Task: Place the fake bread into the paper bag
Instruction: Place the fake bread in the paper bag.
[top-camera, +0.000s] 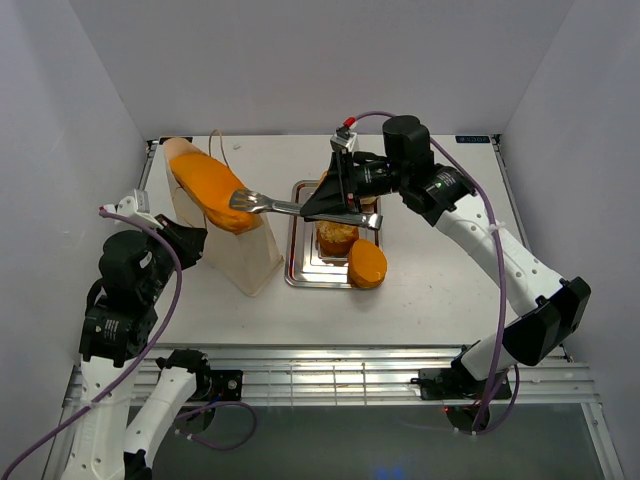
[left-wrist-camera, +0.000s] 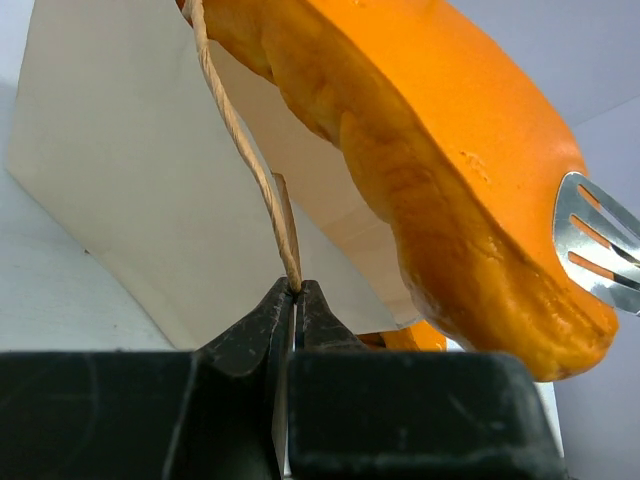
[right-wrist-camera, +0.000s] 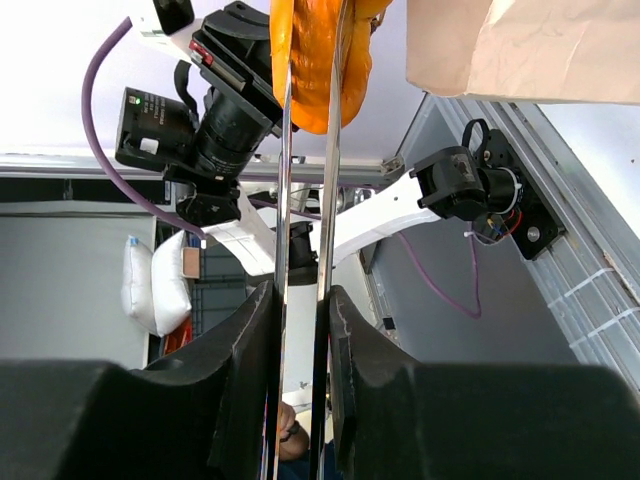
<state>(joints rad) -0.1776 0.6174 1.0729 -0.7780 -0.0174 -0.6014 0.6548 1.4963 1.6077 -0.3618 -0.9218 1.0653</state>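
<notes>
Fake bread nearest the arms: a round orange roll (top-camera: 367, 265) perched on the near right corner of the silver tray (top-camera: 298, 272), overhanging the rim above the white table (top-camera: 440, 290). Just behind it, inside the tray, a browner piece (top-camera: 336, 238), partly hidden under the right arm. Left of the tray and just beside it, the paper bag (top-camera: 243, 262), pale tan, standing with its mouth up. Left gripper (left-wrist-camera: 297, 291) pinched fully shut on the bag's thin cord handle (left-wrist-camera: 238, 140), cord rising in a curve from the fingertips along the bag's face. Farther back, at the bag's mouth, a long loaf (top-camera: 208, 188), glossy orange, lying slantwise, near end jutting out toward the tray, far end low against the pale paper; inside or merely over the rim, impossible to tell. Silver tongs (top-camera: 268, 205) clamped on the loaf's near end, one slotted blade flat against the crust in the left wrist view. Right gripper (right-wrist-camera: 300, 300) closed around the tongs' two arms, pressing them together, reaching in over the tray from the right. Beyond all of it, plain grey walls (top-camera: 320, 60).
</notes>
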